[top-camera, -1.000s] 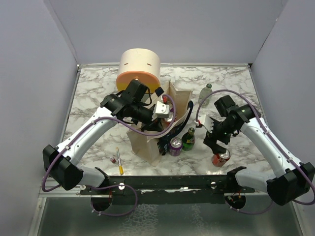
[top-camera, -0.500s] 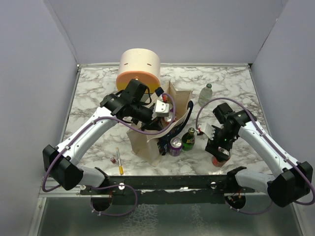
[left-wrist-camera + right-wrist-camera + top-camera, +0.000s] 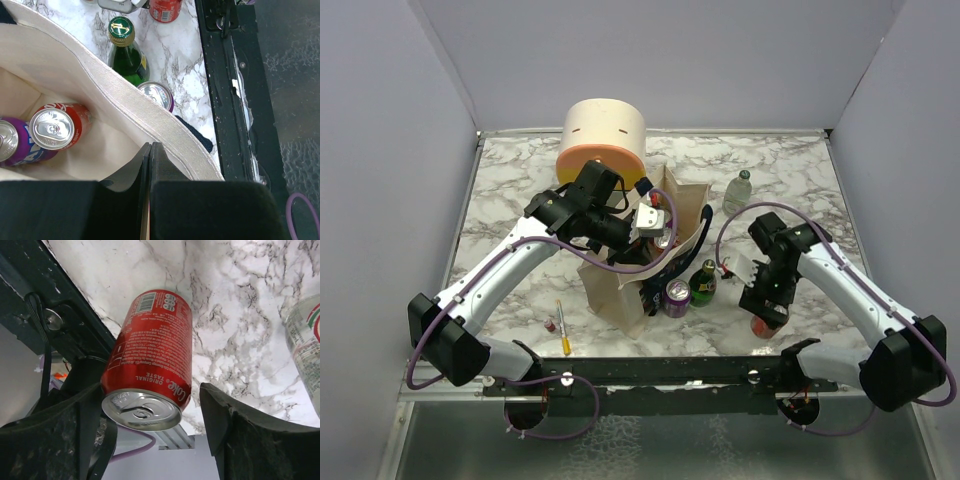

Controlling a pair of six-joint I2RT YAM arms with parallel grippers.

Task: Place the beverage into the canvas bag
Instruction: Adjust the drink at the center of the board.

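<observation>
**Right gripper open around a red can; left gripper shut above the bag**

At the bottom of the top view, a thin yellow-handled tool (image 3: 564, 337) lies on the marble table (image 3: 510, 185), left of centre, and a small red object (image 3: 551, 326) lies just beside it.

At the lower right, the red cola can (image 3: 150, 352) stands upright on the table, near the front edge. The right gripper (image 3: 155, 407) is lowered over it with one finger on each side. The jaws are wide open. In the right wrist view there is a clear gap between the can and the finger on the right of the frame, so the can is not clamped.

A little farther back, near the centre, a purple can (image 3: 677, 297) and a green glass bottle (image 3: 703, 284) stand side by side, just beside the canvas bag (image 3: 615, 290). The bag stands upright with its mouth open. Inside it, the left wrist view shows a second red can (image 3: 52, 129) and a second purple can (image 3: 9, 142), both upright and touching each other.

The left gripper (image 3: 150, 152) is above the bag's mouth. Its jaws are fully closed.

Farther back on the right stands a clear plastic bottle (image 3: 737, 190), well apart from the bag. At the far edge, behind the bag, stands a rounded cream-and-orange drawer box (image 3: 603, 138).
</observation>
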